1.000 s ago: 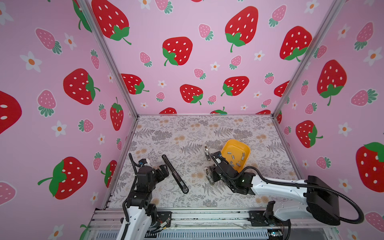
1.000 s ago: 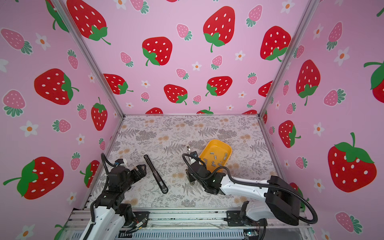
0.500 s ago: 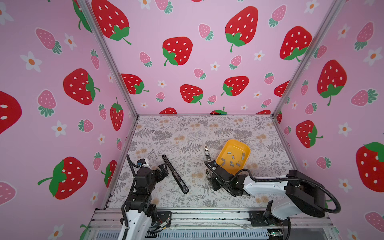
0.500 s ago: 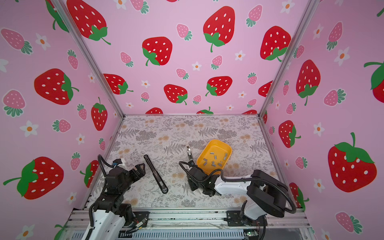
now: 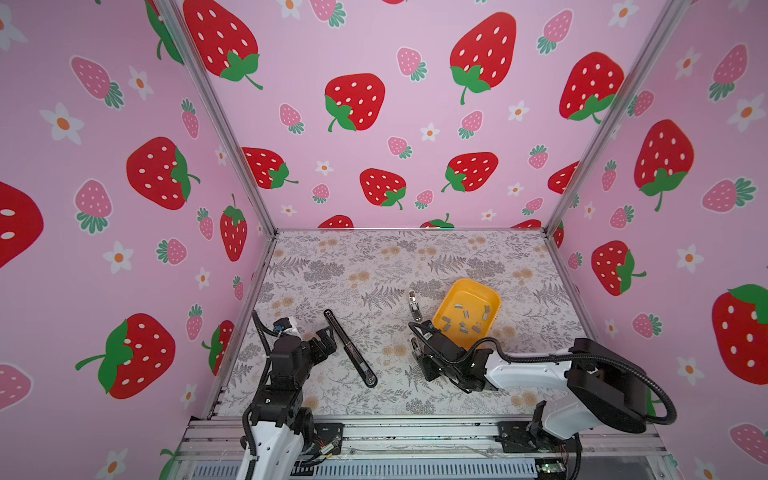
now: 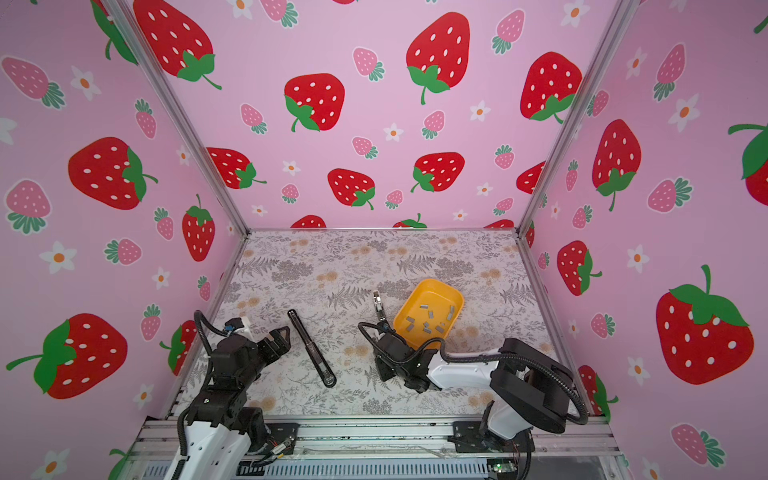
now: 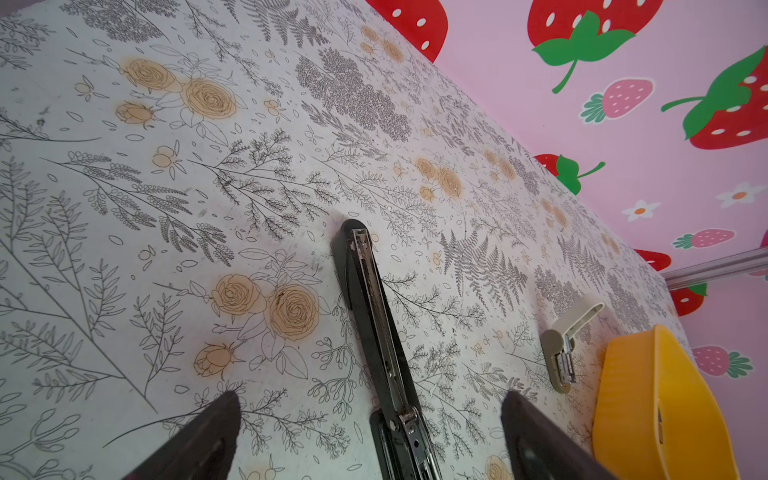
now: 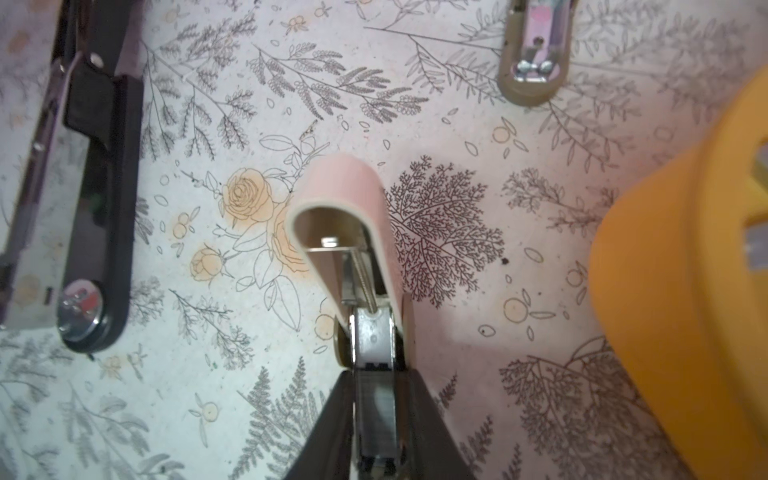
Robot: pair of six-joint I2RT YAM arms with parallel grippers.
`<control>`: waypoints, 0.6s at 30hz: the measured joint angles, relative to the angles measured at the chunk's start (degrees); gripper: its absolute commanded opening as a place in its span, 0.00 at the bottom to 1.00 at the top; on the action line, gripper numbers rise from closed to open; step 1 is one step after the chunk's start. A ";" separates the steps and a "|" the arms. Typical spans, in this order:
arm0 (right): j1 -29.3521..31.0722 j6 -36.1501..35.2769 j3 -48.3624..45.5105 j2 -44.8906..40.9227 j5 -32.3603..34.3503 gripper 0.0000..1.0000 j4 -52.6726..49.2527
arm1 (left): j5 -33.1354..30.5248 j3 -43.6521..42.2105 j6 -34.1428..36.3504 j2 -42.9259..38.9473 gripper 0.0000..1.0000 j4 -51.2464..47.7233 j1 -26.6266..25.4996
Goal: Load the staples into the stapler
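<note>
Yellow tray [image 5: 494, 297] is my reference point here: the staples [image 5: 464, 321] are scattered loose inside it. My right pincer [image 8: 376, 374] is partly open at a small pale stapler [image 8: 345, 187] just beside the tray. The black stapler [image 5: 351, 349] lies flipped open on the surface well left of the tray, with my left pincer [image 7: 370, 399] spread wide right by it.

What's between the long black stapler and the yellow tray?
A small beige stapler lies there, in the left wrist view; the right wrist view adds the right gripper at a pinkish-lidded stapler.
</note>
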 measured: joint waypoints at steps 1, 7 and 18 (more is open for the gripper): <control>0.00 0.07 0.00 -0.35 0.13 0.33 -0.13 | -0.02 -0.13 0.00 -0.07 0.99 0.00 0.00; -0.02 -0.11 0.00 -4.24 1.70 0.29 -0.63 | -0.02 -0.55 0.00 0.00 0.99 -0.04 0.00; -2.43 -1.68 0.31 -5.84 3.15 0.25 -3.19 | -0.04 -0.55 0.24 0.42 0.99 0.22 0.00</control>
